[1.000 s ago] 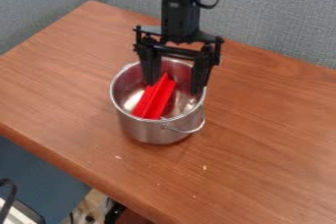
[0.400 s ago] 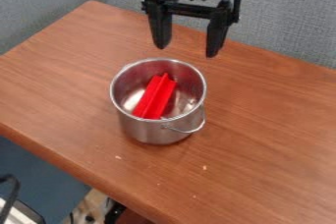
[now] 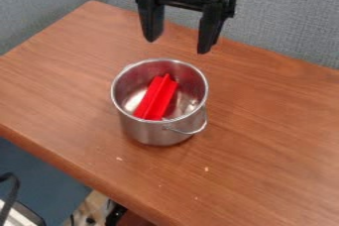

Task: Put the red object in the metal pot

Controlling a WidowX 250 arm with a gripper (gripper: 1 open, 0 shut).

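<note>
You have the claw [image 3: 177, 34] apart, above the table [image 3: 265, 121] on the far side of the metal pot [image 3: 161, 121]. Your red block [image 3: 157, 98] lies tilted inside the pot. You can read no writing on either.

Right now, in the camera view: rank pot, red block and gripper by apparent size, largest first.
- Unsure for first: gripper and metal pot look close in size, and their distances from the camera may differ.
- Smallest: red block, lying inside the pot.
</note>
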